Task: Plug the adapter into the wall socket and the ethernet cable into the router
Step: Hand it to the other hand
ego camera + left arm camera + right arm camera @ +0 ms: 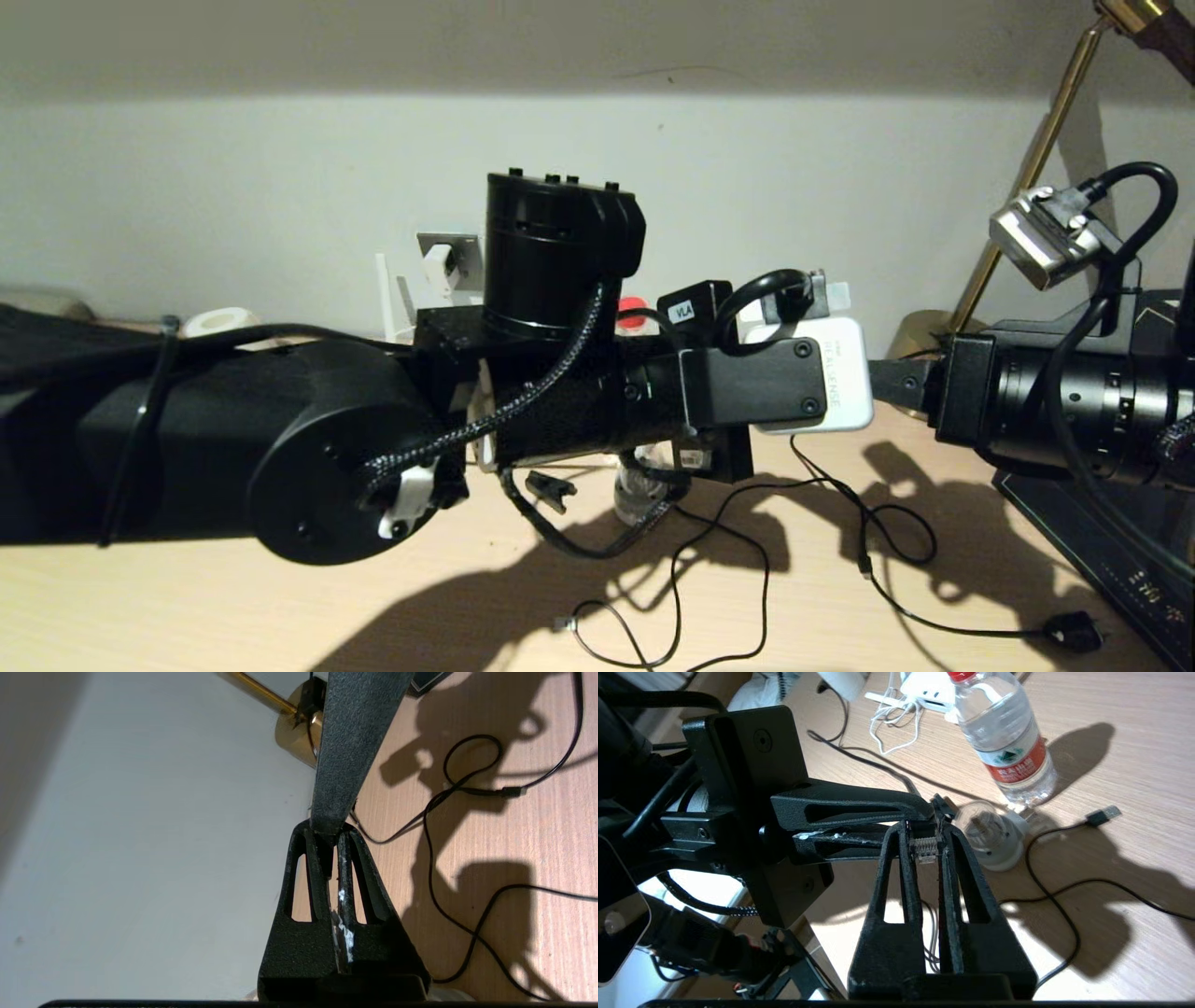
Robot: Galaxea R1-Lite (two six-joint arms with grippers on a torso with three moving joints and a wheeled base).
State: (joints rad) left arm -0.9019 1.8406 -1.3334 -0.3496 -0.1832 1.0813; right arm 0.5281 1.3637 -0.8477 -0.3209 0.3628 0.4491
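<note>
Warm, dim light from above and behind the arms, hard dark arm shadows lay across the table (934, 616), wall (280, 187) evenly lit below a shaded band, bottle (1008, 742) sharp, close arm parts soft.

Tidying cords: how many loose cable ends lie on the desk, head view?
3: a USB tip right of centre, a black plug at the front right, a small connector front centre. More may be hidden.

My gripper fingers (920, 891) are rough matt black plastic. The table (1111, 756) looks like pale wood grain; the bottle (1004, 742) clear glossy plastic
</note>
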